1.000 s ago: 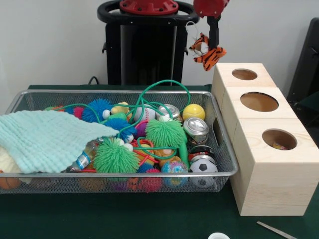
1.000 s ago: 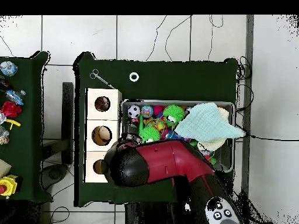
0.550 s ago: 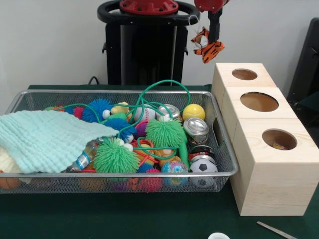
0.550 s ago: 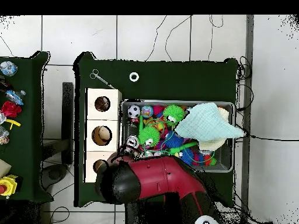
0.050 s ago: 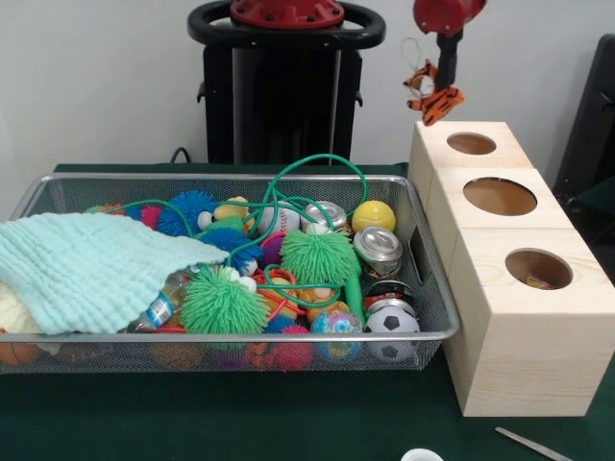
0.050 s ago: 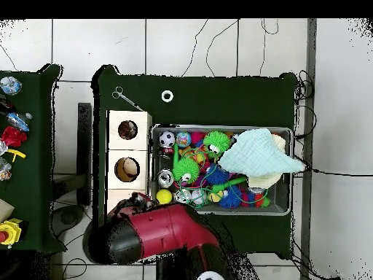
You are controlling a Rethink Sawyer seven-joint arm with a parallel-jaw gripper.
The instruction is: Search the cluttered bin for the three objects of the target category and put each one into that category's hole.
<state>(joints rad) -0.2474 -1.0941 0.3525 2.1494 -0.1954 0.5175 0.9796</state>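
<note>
The end effector (image 5: 445,84) hangs at the top right of the front view, clenched on a small plush tiger (image 5: 434,96) that dangles from it with its striped legs loose. Over the last second it has carried the toy sideways, from above the gap between the wire bin (image 5: 430,288) and the wooden box (image 5: 524,360) to a spot just above and slightly short of the farthest hole (image 5: 471,143). In the overhead view the red and black arm (image 6: 156,233) has swung clear of the bin, so the toys it covered a moment ago are visible again, and it now lies over the end of the box nearest the robot.

I judge this to be a transport step nearly done: the tiger is out of the clutter and close to being lined up over that hole, though not yet lowered or let go (whether this hole is the right one for its category cannot be told from here). The middle hole (image 5: 500,196) looks empty from the front; the nearest hole (image 5: 538,268) shows something small and coloured inside.

In the bin remain spiky rubber balls (image 5: 223,303), a yellow ball (image 5: 373,215), a small football (image 5: 392,320), metal cans (image 5: 378,248), a green cord (image 5: 317,163) and a pale green cloth (image 5: 91,269).

No brand, label or writing can be read anywhere; the cans' tops face the camera and any print on a bottle under the cloth is too small to make out.
</note>
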